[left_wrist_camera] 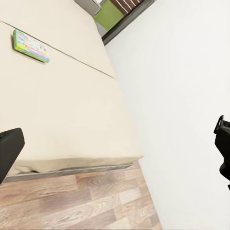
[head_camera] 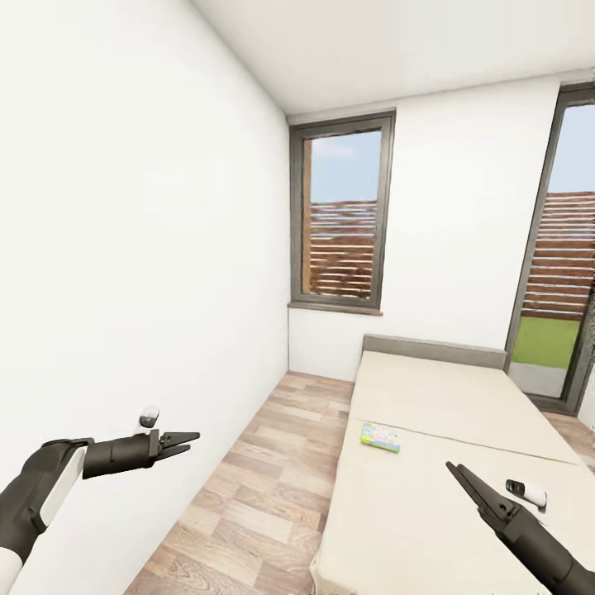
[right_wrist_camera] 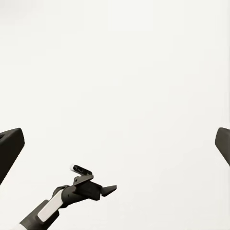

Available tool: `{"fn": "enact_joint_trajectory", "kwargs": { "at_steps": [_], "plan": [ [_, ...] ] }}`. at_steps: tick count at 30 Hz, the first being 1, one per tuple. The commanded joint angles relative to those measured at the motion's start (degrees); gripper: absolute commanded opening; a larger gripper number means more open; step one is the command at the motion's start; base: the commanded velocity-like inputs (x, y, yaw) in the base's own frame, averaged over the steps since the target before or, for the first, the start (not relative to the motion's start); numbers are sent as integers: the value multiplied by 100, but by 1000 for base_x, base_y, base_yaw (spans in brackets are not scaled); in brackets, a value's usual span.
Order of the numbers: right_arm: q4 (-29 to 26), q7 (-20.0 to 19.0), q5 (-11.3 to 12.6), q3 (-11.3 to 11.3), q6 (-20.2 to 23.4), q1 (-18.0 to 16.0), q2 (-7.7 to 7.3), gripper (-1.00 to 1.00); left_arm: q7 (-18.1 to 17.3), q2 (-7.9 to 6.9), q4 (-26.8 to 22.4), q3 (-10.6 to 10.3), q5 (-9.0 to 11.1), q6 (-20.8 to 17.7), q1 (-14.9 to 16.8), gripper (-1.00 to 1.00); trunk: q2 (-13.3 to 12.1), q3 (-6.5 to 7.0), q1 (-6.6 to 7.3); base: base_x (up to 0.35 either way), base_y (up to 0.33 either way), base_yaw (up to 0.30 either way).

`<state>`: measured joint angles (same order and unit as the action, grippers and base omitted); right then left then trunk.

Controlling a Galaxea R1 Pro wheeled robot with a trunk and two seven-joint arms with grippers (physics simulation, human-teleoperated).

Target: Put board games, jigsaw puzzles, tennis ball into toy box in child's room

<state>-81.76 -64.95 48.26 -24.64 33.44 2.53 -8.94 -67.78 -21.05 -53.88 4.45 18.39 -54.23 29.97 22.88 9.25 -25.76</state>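
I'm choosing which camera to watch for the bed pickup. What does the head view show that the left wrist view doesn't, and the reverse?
Head view alone: two windows, the grey headboard, and both arms, with the left gripper by the wall and the right gripper over the mattress, neither holding anything.

Left wrist view alone: the near end of the bed frame where it meets the floor, seen between its own fingers, spread wide.

Both: the cream bed, one board game lying flat on it, wood floor, white wall.
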Motion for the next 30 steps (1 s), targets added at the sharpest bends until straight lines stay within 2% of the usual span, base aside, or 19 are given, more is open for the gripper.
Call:
{"fn": "enact_joint_trajectory", "kwargs": {
  "at_steps": [1, 22, 30],
  "plan": [
    [0, 7, 42, -1, 50, 2, -2, 100, -7, -2, 1, 1, 14, -37, 0, 100, 3, -7, -2, 0, 0, -142],
    [6, 35, 52, -81, 159, 2, 7, 100, -11, -19, 1, 3, 15, -43, 0, 100, 3, -158, -2, 21, 0, -153],
    [229, 42, 55, -90, 162, 2, 7, 100, -14, -22, 1, 3, 15, -43, 0, 100, 3, -217, -2, 76, 0, -157]
  ]
}}
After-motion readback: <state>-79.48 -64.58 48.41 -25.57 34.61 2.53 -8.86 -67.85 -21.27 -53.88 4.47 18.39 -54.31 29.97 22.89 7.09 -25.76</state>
